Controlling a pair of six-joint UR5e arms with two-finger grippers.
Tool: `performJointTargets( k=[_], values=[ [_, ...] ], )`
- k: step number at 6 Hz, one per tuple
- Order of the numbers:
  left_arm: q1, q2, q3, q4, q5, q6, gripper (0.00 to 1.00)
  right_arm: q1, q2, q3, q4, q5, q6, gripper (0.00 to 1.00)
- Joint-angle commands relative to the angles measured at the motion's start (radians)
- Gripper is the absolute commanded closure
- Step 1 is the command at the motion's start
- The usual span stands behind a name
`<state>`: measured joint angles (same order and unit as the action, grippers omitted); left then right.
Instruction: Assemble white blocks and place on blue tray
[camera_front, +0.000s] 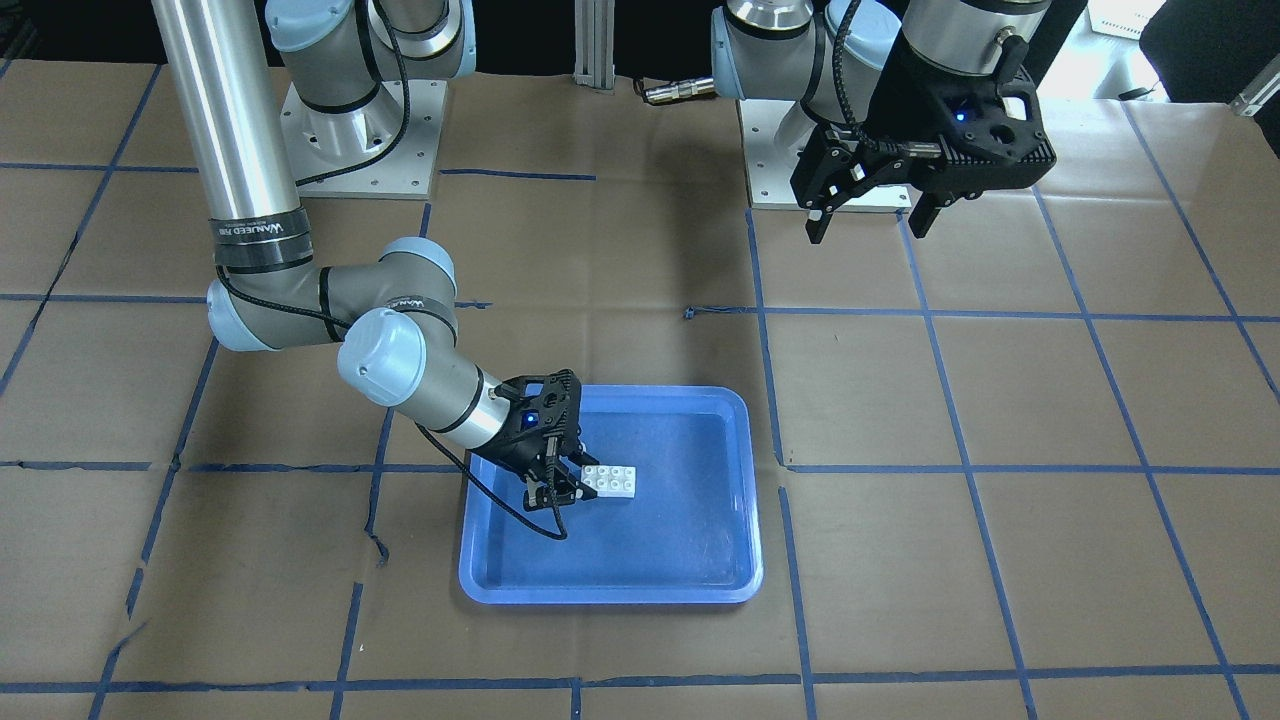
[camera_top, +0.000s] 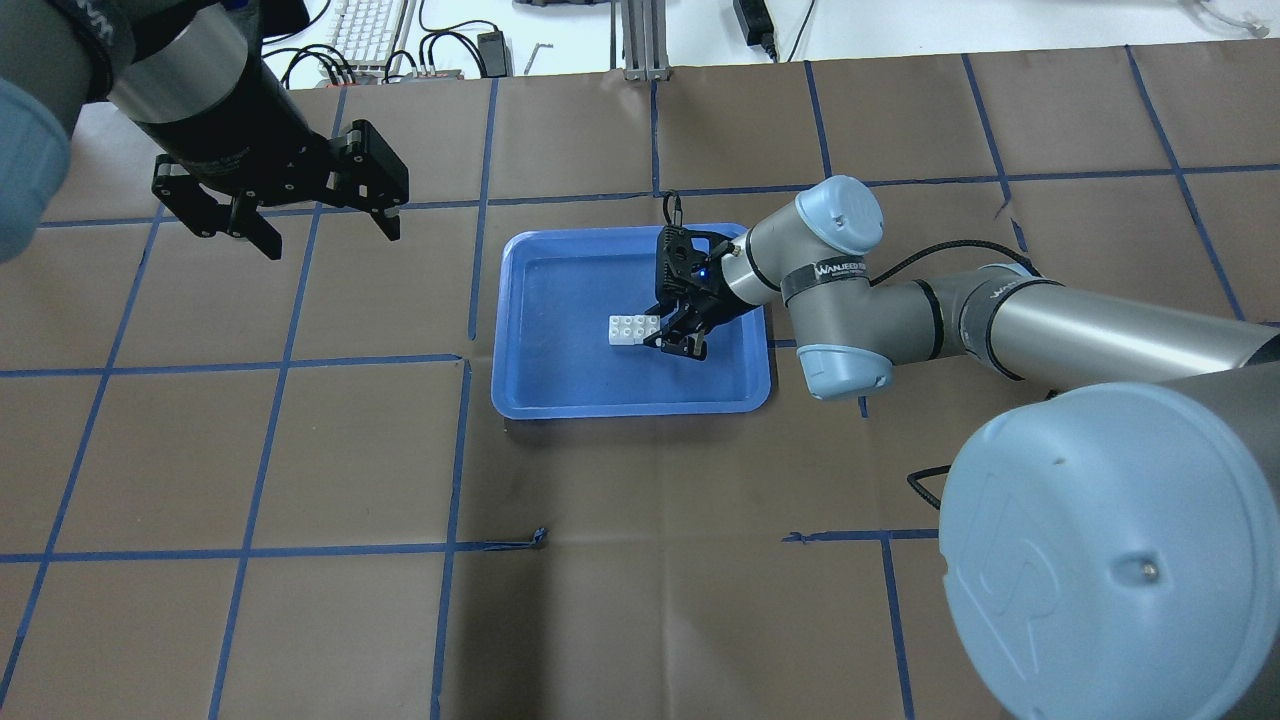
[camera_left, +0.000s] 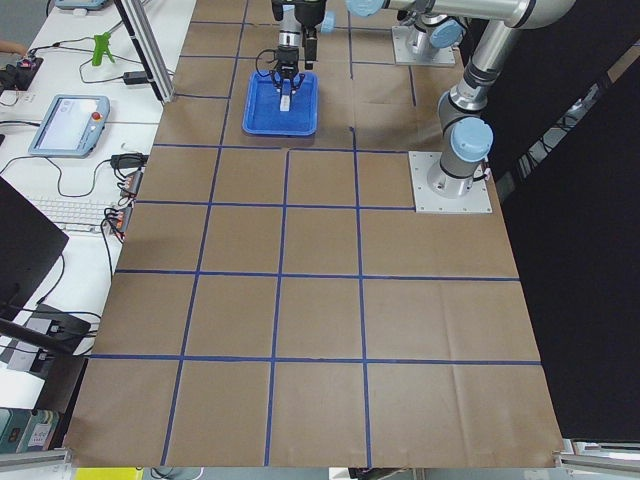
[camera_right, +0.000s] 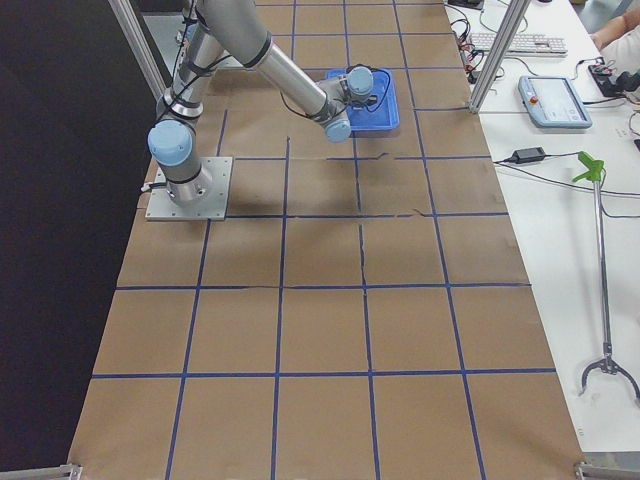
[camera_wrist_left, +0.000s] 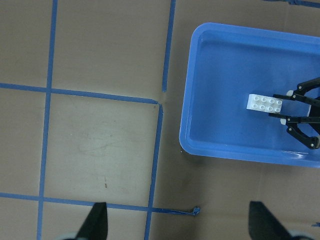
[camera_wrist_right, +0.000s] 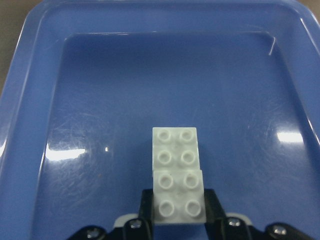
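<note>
Two white blocks (camera_front: 612, 481) lie joined end to end, studs up, in the middle of the blue tray (camera_front: 690, 540). They also show in the overhead view (camera_top: 634, 329) and the left wrist view (camera_wrist_left: 264, 103). My right gripper (camera_front: 565, 487) is low in the tray, shut on the near block; in the right wrist view its pads press both sides of the white blocks (camera_wrist_right: 177, 165). My left gripper (camera_top: 325, 232) is open and empty, high above the table and well away from the tray (camera_top: 560, 385).
The table is covered in brown paper with a grid of blue tape lines (camera_top: 460, 450). Both arm bases (camera_front: 360, 130) stand on the robot's side of the table. A keyboard and cables (camera_top: 370, 30) lie beyond the table's far edge.
</note>
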<state>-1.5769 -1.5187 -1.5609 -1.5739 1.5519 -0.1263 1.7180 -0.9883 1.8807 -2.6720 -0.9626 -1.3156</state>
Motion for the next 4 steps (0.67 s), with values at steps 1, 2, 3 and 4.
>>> performJointTargets(
  k=[1, 2, 3, 4],
  values=[
    [-0.002, -0.001, 0.001, 0.000, -0.001, -0.003, 0.01, 0.000, 0.000, 0.000, 0.000, 0.001, 0.001, 0.65],
    [-0.002, -0.001, 0.002, 0.000, -0.001, -0.003, 0.01, 0.000, 0.000, 0.003, 0.001, 0.001, 0.001, 0.65],
    [-0.003, -0.005, 0.004, 0.002, -0.003, -0.027, 0.01, 0.000, 0.000, 0.005, 0.001, -0.001, 0.001, 0.65],
    [-0.003, -0.005, 0.004, 0.002, -0.003, -0.029, 0.01, 0.000, 0.000, 0.005, 0.001, -0.002, 0.001, 0.65]
  ],
)
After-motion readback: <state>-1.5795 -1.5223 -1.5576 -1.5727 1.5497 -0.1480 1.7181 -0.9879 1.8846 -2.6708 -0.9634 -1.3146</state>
